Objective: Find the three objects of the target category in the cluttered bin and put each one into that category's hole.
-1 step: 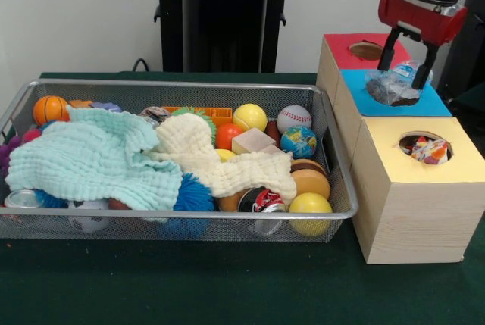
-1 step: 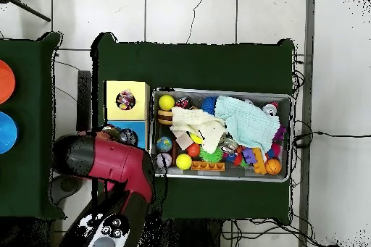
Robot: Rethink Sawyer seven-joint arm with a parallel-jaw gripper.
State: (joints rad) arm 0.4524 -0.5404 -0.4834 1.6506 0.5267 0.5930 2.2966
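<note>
Crinkly clear plastic bag (image 1: 394, 86) between the wide-open prongs of the claw (image 1: 408, 58), right over the blue box (image 1: 432, 102) and its hole, liable to snag the rim and sit half out instead of dropping through.

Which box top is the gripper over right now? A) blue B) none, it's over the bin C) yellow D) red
A: the gripper straddles a crumpled clear wrapper at the hole in the blue box top, between the red top and the yellow top.
</note>
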